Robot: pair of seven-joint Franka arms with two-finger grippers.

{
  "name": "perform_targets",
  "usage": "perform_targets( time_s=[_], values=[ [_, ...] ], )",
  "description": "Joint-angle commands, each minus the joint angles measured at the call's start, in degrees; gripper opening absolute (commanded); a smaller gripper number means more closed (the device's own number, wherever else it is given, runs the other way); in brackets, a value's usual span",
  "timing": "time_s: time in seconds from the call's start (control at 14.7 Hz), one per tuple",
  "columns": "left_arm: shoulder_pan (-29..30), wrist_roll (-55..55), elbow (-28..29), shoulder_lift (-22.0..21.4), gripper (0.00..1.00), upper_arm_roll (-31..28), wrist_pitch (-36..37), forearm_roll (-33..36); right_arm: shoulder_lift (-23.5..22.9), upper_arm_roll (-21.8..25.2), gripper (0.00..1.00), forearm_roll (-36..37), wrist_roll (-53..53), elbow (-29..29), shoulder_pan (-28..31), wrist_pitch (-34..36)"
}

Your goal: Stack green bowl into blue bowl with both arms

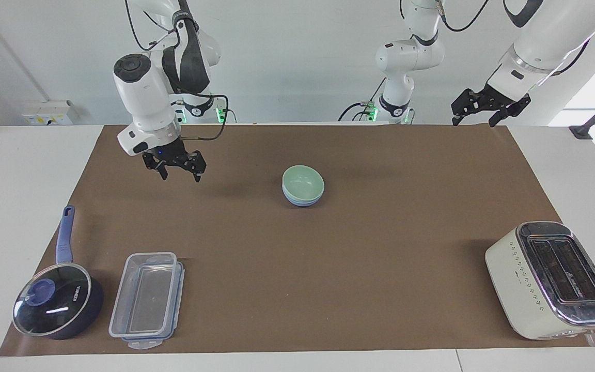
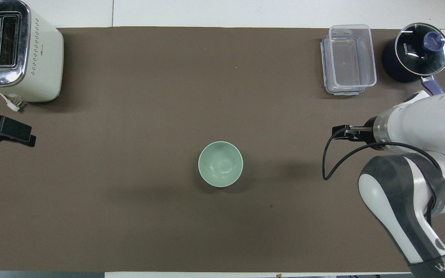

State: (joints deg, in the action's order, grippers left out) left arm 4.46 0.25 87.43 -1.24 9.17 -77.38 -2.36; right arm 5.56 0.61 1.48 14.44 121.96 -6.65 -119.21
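The green bowl [image 1: 302, 182] sits nested in the blue bowl [image 1: 300, 202] near the middle of the brown mat; only a thin blue band shows under it. In the overhead view only the green bowl [image 2: 220, 164] shows and the blue bowl is hidden beneath it. My right gripper [image 1: 180, 174] is open and empty, up in the air over bare mat toward the right arm's end, well apart from the bowls; it also shows in the overhead view [image 2: 340, 132]. My left gripper [image 1: 473, 122] is open and empty, raised over the mat's edge at the left arm's end, waiting.
A cream toaster [image 1: 550, 281] stands at the left arm's end, farther from the robots. A clear plastic container [image 1: 147, 299] and a dark blue saucepan with a glass lid [image 1: 55, 305] stand at the right arm's end, farther from the robots.
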Motion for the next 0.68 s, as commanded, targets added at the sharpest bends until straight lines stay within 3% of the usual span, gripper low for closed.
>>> perform_targets(
  time_s=[0.0, 0.34, 0.61],
  values=[
    [-1.3, 0.8, 0.4, -1.0, 1.00, -1.2, 0.2, 1.5, 0.8, -0.5, 1.00, 1.3, -3.5, 0.6, 3.1, -0.8],
    [-0.9, 0.5, 0.5, -1.2, 1.00, -0.7, 0.0, 1.3, 1.1, -0.2, 1.00, 1.2, -9.0, -2.0, 6.2, 1.0],
    [-0.9, 0.5, 1.1, -2.0, 1.00, -1.1, 0.2, 1.3, 0.6, -0.1, 1.00, 1.3, -9.0, -9.1, 6.3, 8.7]
  ],
)
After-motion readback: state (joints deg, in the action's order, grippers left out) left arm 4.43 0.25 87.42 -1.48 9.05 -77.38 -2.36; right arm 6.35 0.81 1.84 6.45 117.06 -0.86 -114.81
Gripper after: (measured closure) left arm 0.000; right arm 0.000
